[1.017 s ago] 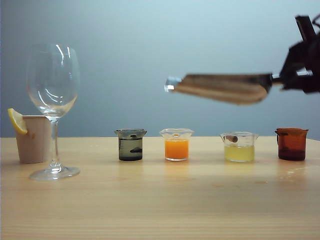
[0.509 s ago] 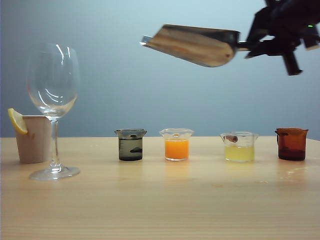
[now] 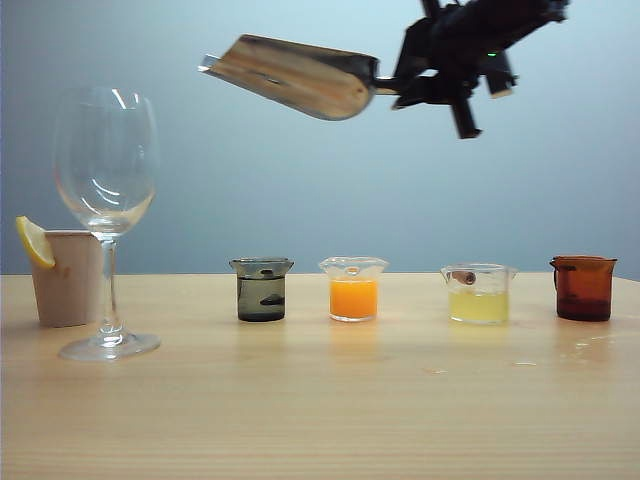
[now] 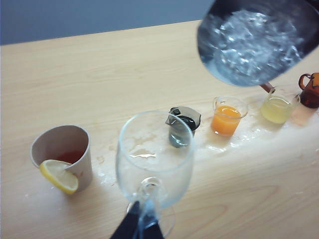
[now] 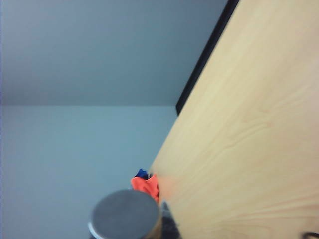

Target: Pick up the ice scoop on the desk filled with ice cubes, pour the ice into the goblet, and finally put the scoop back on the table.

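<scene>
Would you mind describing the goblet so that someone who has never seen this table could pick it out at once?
Look at the light wooden table and follow its row of small beakers to the left end. There, beside a beige cup with a lemon slice, stands the goblet. It is the tallest vessel, empty, and the only one with a thin stem and round foot.

Level front view; two wrist views.

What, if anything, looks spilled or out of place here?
Wet streaks and droplets lie on the table around the goblet and the beaker row, in the left wrist view. Otherwise nothing stands out: the right gripper holds the ice scoop high, ice cubes still inside.
</scene>
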`<state>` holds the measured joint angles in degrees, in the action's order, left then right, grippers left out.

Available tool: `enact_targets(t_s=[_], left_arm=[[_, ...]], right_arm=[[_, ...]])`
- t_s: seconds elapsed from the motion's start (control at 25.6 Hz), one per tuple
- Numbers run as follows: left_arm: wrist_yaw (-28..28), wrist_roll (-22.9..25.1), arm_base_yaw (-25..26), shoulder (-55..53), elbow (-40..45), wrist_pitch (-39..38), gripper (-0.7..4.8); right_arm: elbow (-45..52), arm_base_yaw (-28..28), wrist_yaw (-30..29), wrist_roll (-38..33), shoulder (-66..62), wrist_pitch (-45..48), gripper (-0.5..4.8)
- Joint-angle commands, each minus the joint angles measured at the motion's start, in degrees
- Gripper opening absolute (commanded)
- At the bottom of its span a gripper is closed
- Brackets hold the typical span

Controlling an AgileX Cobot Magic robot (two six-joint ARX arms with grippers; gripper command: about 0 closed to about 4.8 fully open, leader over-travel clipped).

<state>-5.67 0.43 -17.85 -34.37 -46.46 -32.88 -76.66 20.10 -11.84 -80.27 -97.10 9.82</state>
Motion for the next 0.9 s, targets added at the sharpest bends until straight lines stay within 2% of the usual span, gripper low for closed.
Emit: enact_targets(t_s=[0.04, 0.43, 0.9], left_arm=[[-1.2, 0.1, 1.2, -1.0, -0.3, 0.3, -0.05], [-1.7, 0.0, 1.2, -1.3, -0.3, 0.3, -0.05], [-3.5, -2.0, 1.2, -1.3, -0.3, -1.2, -0.04]], right_arm=[[-5.0, 1.9, -0.7, -0.7, -2.6, 0.6, -0.09], [-15.9, 6.7, -0.3, 0.0, -9.5, -4.0, -0.09], [-16.8, 7.9, -1.2, 4.3, -10.3, -4.5, -0.09]])
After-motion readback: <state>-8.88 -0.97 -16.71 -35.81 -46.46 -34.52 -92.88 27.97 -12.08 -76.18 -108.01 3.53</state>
